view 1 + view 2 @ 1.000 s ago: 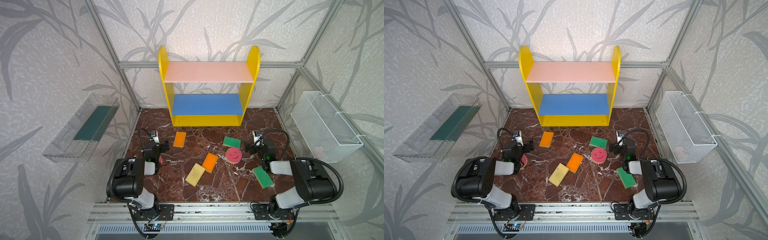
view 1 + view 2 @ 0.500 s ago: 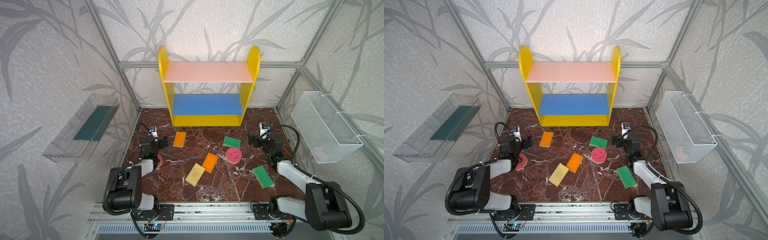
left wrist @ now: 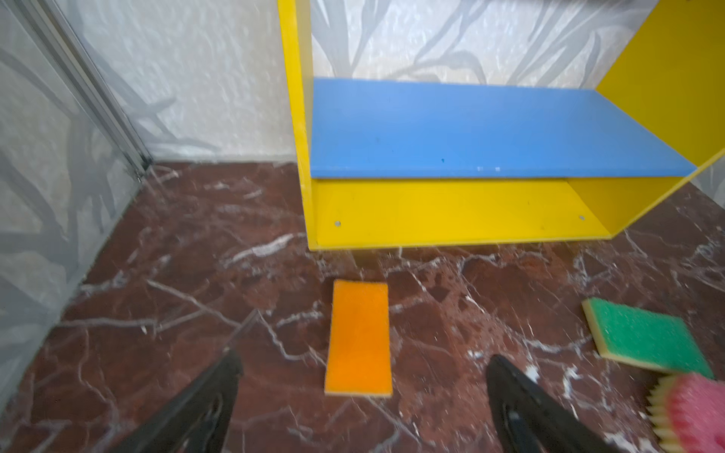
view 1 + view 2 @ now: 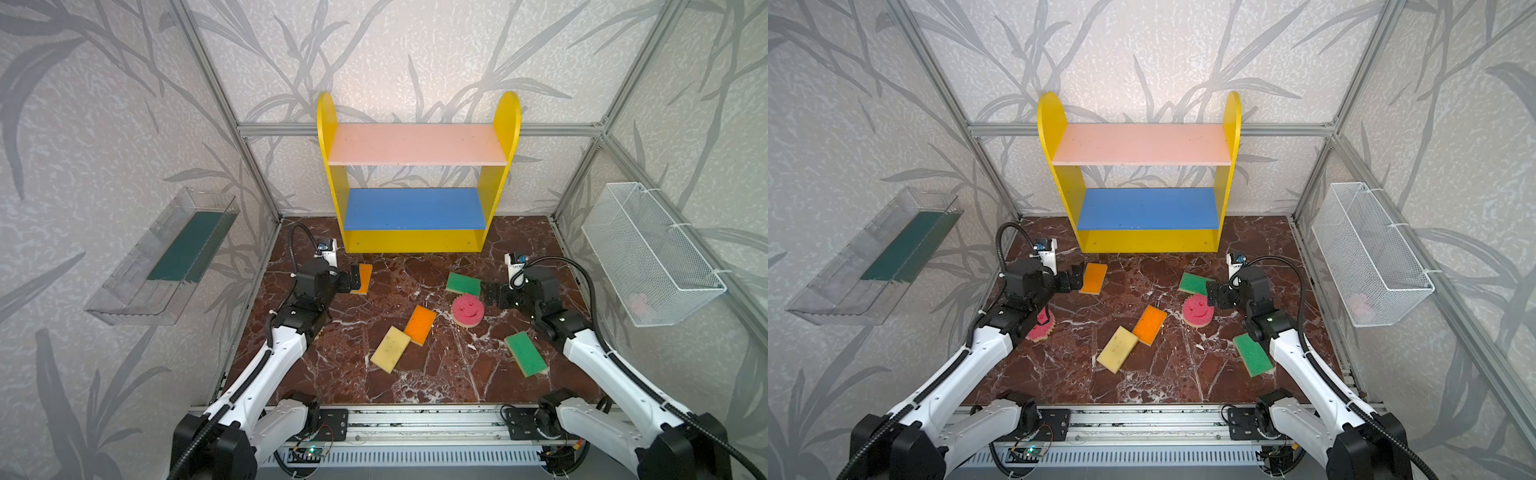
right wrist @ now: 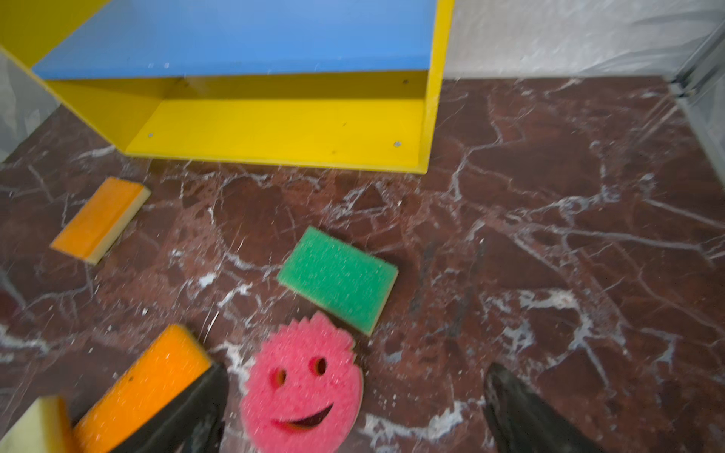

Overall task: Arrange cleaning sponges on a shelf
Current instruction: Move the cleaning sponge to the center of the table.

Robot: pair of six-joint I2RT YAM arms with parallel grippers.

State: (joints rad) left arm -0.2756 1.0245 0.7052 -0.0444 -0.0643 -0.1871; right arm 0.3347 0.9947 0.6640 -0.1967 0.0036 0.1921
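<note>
Step in hand, prob.: reach-in for first picks, w/ shelf (image 4: 415, 239) at back wall bare on pink, blue & yellow boards. Note L gripper (image 3: 365, 357) spread wide, holding nothing, hovering above floor w/ orange sponge (image 3: 359, 337) lying lengthwise betw. its fingers (image 3: 212, 400), close in front of shelf base. Good line as is: drop straight, straddle short width, close on foam sides near mid-length, not on top face. Stop squeeze at first give, else likely to bulge & pop out. Note R gripper (image 5: 357, 370) equally wide, empty, w/ pink smiley sponge (image 5: 302, 386) betw. fingers but off-centre, and green sponge (image 5: 339, 278) just beyond, touching it or nearly so; target unclear. If smiley: shift sideways to centre it, and mind 2nd orange sponge (image 5: 145, 384) right by one finger so as not to drag it. Leave for later: yellow-side-up sponge (image 4: 390, 349) touching or nearly touching that 2nd orange one mid-floor, 2nd green sponge (image 4: 525, 353) beside R arm, 2nd pink sponge (image 4: 1040, 328) half hidden under L arm. Lift clear of floor before swinging to shelf. Approach boards from front, betw. yellow sides, set flat, release only when resting. Avoid sending both arms to same board at once; stagger.
</note>
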